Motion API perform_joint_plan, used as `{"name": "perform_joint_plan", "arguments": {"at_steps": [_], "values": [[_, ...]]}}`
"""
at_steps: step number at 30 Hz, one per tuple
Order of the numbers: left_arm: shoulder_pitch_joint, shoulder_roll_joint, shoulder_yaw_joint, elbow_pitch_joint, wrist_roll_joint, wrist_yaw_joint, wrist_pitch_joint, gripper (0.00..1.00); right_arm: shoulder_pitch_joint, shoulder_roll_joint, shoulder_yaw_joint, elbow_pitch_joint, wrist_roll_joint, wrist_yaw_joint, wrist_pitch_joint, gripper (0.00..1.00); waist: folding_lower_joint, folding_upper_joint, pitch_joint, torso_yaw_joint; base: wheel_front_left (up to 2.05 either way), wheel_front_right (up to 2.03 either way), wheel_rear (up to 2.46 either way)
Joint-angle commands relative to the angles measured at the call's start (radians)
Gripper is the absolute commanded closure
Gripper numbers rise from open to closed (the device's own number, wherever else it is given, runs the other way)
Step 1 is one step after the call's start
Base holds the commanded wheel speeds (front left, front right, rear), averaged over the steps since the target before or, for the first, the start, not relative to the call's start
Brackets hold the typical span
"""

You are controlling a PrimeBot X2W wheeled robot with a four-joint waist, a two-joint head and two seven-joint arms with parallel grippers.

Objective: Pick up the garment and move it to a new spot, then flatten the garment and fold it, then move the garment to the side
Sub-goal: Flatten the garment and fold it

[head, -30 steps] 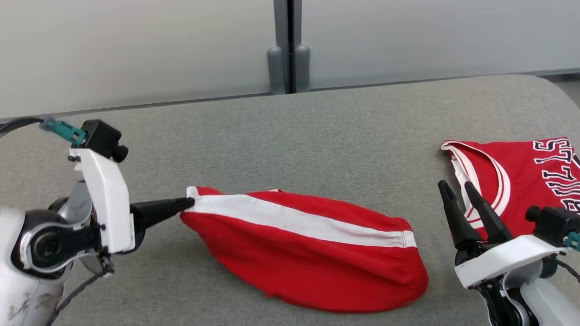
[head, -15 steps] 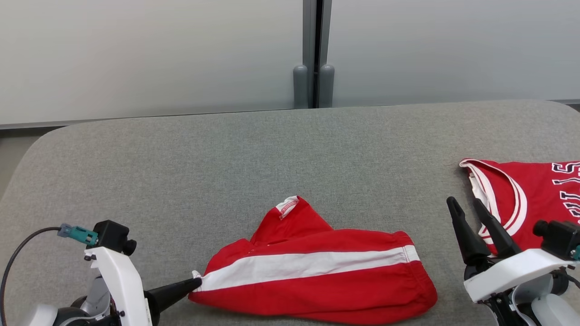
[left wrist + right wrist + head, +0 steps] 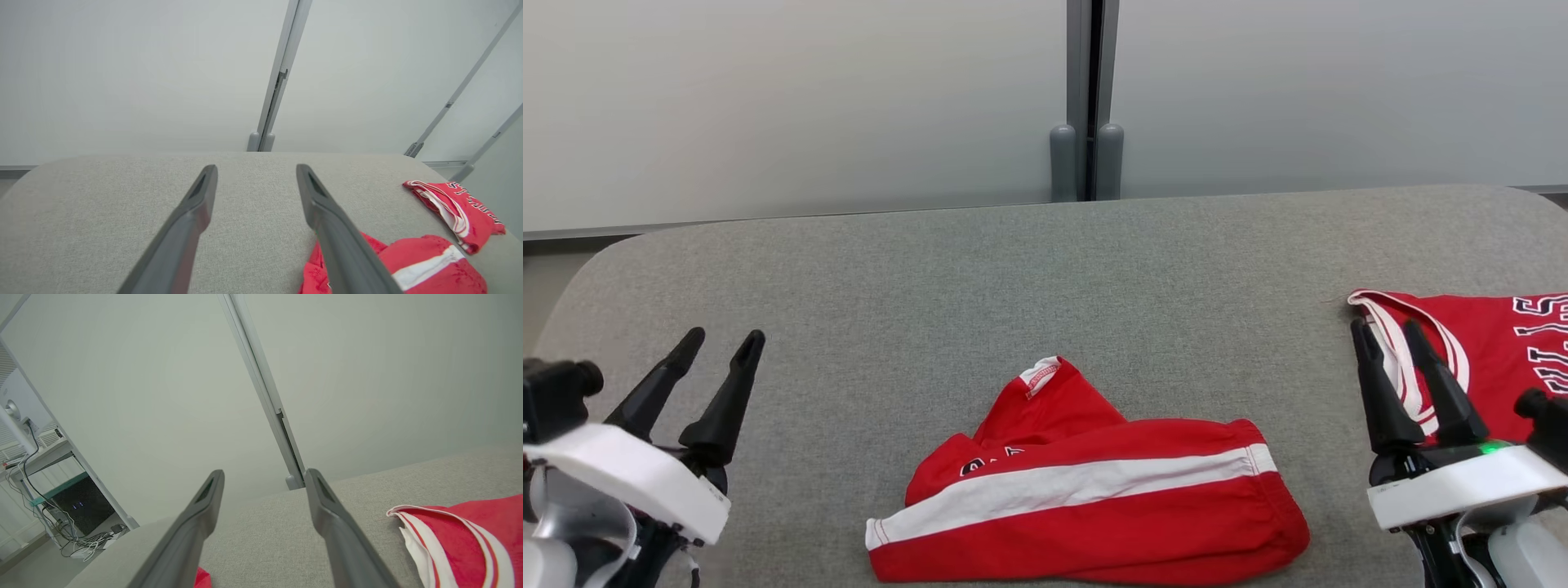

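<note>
Now, two red garments on one grey worktop [image 3: 1013, 269]. Nearest the front edge, between the two arms: shorts [image 3: 1094, 506]. Lies roughly folded, with one white stripe along the length, one small label corner poking up at the back, and some dark lettering peeping from a fold. Off to the right, well apart from the shorts: jersey [image 3: 1494, 359], white-trimmed, dark letters on the chest, partly cut off by the frame edge. Two grippers, both released, holding nothing. Left gripper [image 3: 725, 336]: two dark fingers spread, over bare worktop, well left of the shorts, clear of all cloth. Right gripper [image 3: 1383, 327]: two fingers likewise spread, tips in front of the jersey's neckline; not touching it. Behind, two pale panels [image 3: 768, 106] joined by one grey post [image 3: 1086, 98].
</note>
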Motion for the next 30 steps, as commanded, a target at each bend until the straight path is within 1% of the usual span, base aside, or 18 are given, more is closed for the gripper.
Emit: {"name": "perform_joint_plan", "arguments": {"at_steps": [1, 6, 9, 10, 11, 12, 13, 14, 17, 21, 30], "values": [[0.024, -0.007, 0.006, -0.008, 0.043, 0.020, -0.047, 0.00, 0.007, 0.003, -0.012, -0.009, -0.017, 0.001, -0.011, 0.00, 0.0000, 0.0000, 0.000, 0.003, 0.00, 0.00, 0.00], [0.081, -0.076, -0.004, -0.017, 0.206, 0.092, -0.271, 0.00, 0.031, 0.028, -0.055, -0.030, -0.095, 0.001, -0.022, 0.00, 0.0000, 0.0000, -0.002, 0.020, 0.00, 0.00, 0.00], [0.115, -0.132, -0.001, 0.006, 0.251, 0.131, -0.391, 0.00, 0.058, 0.048, -0.075, -0.031, -0.130, 0.001, -0.026, 0.00, 0.0000, 0.0000, -0.013, 0.030, 0.00, 0.00, 0.00], [0.126, -0.141, -0.001, 0.016, 0.273, 0.144, -0.427, 0.00, 0.066, 0.052, -0.078, -0.031, -0.142, 0.001, -0.026, 0.00, 0.0000, 0.0000, -0.015, 0.032, 0.00, 0.00, 0.00], [0.137, -0.144, -0.003, 0.027, 0.304, 0.160, -0.454, 0.00, 0.073, 0.058, -0.080, -0.031, -0.154, 0.001, -0.027, 0.00, 0.0000, 0.0000, -0.017, 0.034, 0.00, 0.00, 0.00], [0.160, -0.169, -0.008, 0.044, 0.344, 0.191, -0.493, 0.00, 0.090, 0.068, -0.081, -0.026, -0.175, 0.001, -0.028, 0.00, 0.0000, 0.0000, -0.022, 0.035, 0.00, 0.00, 0.00], [0.171, -0.185, -0.005, 0.047, 0.353, 0.202, -0.504, 0.00, 0.096, 0.075, -0.081, -0.025, -0.184, 0.001, -0.027, 0.00, 0.0000, 0.0000, -0.024, 0.035, 0.00, 0.00, 0.00], [0.182, -0.188, -0.002, 0.052, 0.373, 0.210, -0.512, 0.00, 0.103, 0.080, -0.080, -0.024, -0.190, 0.001, -0.027, 0.00, 0.0000, 0.0000, -0.027, 0.035, 0.00, 0.00, 0.00], [0.210, -0.219, -0.015, 0.058, 0.399, 0.210, -0.523, 0.00, 0.120, 0.088, -0.087, -0.021, -0.226, 0.001, -0.027, 0.00, 0.0000, 0.0000, -0.034, 0.037, 0.00, 0.00, 0.00], [0.228, -0.246, -0.020, 0.074, 0.417, 0.204, -0.528, 0.00, 0.134, 0.096, -0.094, -0.011, -0.286, 0.001, -0.028, 0.00, 0.0000, 0.0000, -0.043, 0.034, 0.00, 0.00, 0.00], [0.214, -0.272, -0.013, 0.087, 0.444, 0.186, -0.530, 0.00, 0.132, 0.106, -0.099, -0.007, -0.321, 0.001, -0.026, 0.00, 0.0000, 0.0000, -0.049, 0.029, 0.00, 0.00, 0.00]]}}
